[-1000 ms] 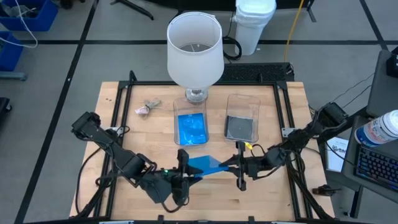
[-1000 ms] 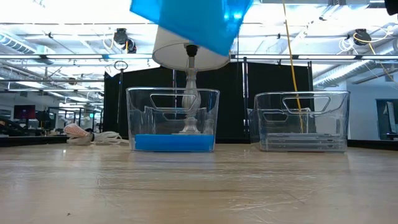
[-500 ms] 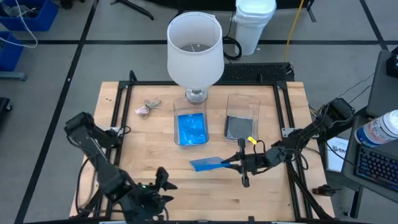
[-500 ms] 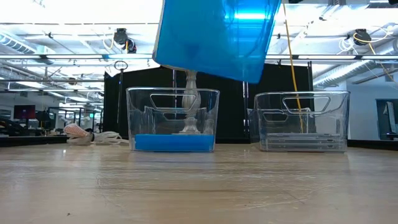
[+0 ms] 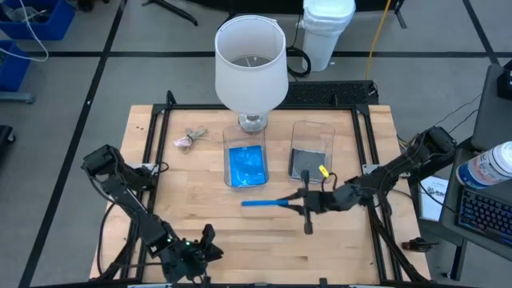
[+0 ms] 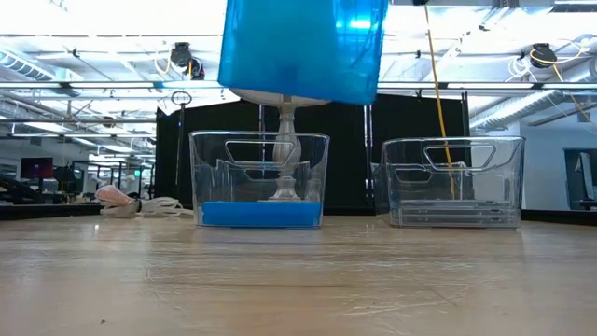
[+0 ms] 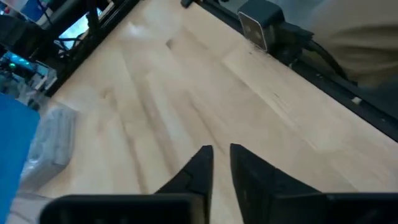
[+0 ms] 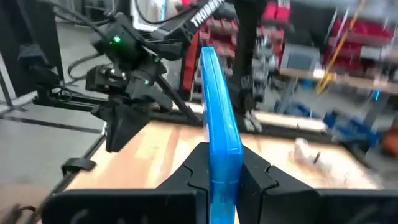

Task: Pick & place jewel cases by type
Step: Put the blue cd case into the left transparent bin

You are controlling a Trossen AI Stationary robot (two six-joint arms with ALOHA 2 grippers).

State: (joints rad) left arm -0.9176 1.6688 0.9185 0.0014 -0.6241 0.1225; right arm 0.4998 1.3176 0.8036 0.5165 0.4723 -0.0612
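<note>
- Right gripper (image 5: 302, 203) clamped on blue case (image 5: 262, 203), held edge-on above the table, just in front of blue tub (image 5: 245, 181).
- Left gripper (image 7: 221, 163) nearly closed, empty, at near edge.
- Carry over tub, flatten, lower before letting go.

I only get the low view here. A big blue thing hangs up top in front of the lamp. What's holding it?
Observer: The right gripper, shut on the blue jewel case, edge up.
Operator: Is it over a tub?
Observer: No. From above, it hangs over bare table, just short of the tub with blue cases.
Operator: And the other arm?
Observer: The left gripper sits at the table's near edge, nothing in it.
</note>
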